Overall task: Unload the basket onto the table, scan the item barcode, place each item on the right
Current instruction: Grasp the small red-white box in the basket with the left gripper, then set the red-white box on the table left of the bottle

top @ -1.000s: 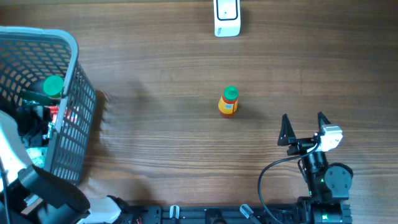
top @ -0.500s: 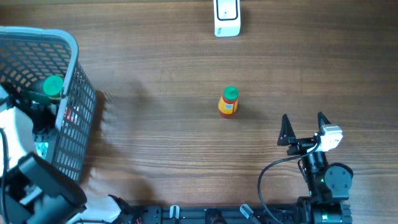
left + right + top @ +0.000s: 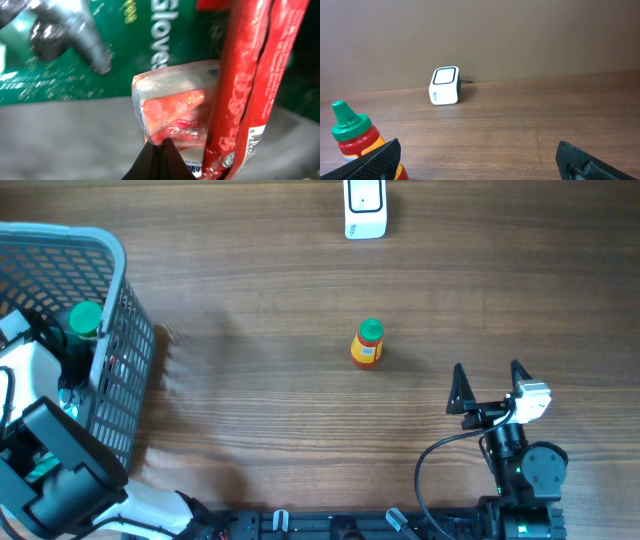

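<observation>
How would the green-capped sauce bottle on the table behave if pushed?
The sauce bottle stands upright and narrow, so a high push would probably tip it. Its round body would then likely roll. It looks small, so probably light.

One basket (image 3: 130,370), one scanner (image 3: 365,208), one sauce bottle (image 3: 368,343)

A: what's in frame that's off-task?
B: wood table (image 3: 260,430). Grey mesh basket (image 3: 125,370) at its left edge.
A: contents?
B: green-capped bottle (image 3: 85,317), green "Gloves" pack (image 3: 120,55).
A: mid-table?
B: sauce bottle (image 3: 367,343), upright, well apart from basket.
</observation>
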